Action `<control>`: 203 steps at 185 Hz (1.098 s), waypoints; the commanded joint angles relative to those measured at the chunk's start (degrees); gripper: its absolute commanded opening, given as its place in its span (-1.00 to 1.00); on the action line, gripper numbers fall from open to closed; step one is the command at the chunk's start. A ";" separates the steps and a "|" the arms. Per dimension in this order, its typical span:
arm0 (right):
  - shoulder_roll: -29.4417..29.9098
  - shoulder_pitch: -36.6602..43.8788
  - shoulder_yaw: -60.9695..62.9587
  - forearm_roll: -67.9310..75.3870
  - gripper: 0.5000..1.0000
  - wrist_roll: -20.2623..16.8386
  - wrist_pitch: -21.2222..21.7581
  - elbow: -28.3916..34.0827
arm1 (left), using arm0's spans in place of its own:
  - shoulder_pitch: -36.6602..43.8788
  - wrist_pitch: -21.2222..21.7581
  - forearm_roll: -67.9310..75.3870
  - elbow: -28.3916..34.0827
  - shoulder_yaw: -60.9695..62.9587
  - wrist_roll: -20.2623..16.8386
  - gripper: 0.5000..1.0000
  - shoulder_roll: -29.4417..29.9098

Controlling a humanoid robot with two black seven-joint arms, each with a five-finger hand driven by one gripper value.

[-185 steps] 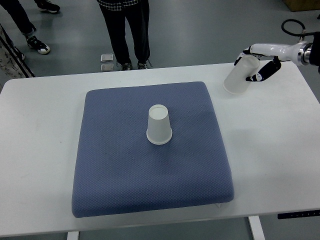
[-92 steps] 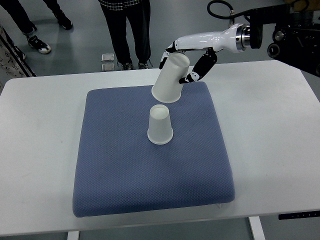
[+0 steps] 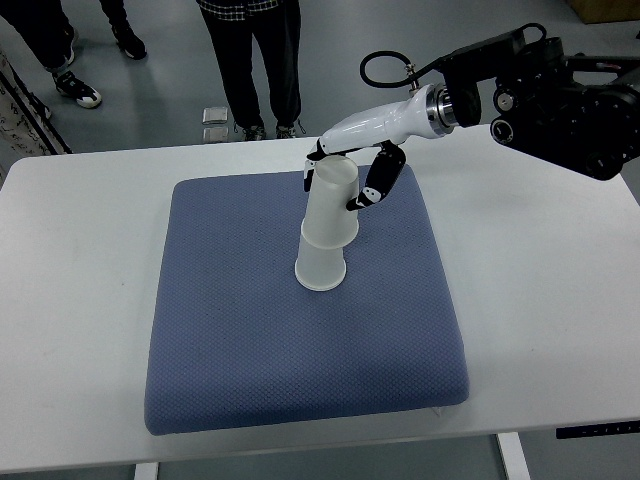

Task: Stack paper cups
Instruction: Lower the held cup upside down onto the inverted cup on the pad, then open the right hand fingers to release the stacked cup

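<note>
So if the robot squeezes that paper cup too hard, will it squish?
Probably: the upper cup looks thin-walled and hollow, so the right hand could dent it. It seems light. Sitting tilted on the lower cup, it may tip if released.

Illumination is bright, even and diffuse — apparently overhead. The white table reads near-overexposed, without hard glare. Shadows are faint and soft, visible below the blue pad. Focus is sharp throughout — no motion blur.

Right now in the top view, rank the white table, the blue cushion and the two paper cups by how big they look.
1. white table
2. blue cushion
3. The held paper cup and the bottom paper cup look alike; overlap leaves them unranked.
</note>
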 commanded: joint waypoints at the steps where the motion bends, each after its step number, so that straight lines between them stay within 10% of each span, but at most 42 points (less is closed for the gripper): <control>1: 0.19 -0.23 -0.02 -0.10 -0.59 0.00 -0.30 -0.14 | 0.00 0.00 0.00 0.00 0.00 0.00 1.00 0.00; 203: 2.03 -0.76 0.77 -0.10 -0.59 -0.08 -0.65 -1.99 | 0.00 0.00 0.00 0.00 0.00 0.00 1.00 0.00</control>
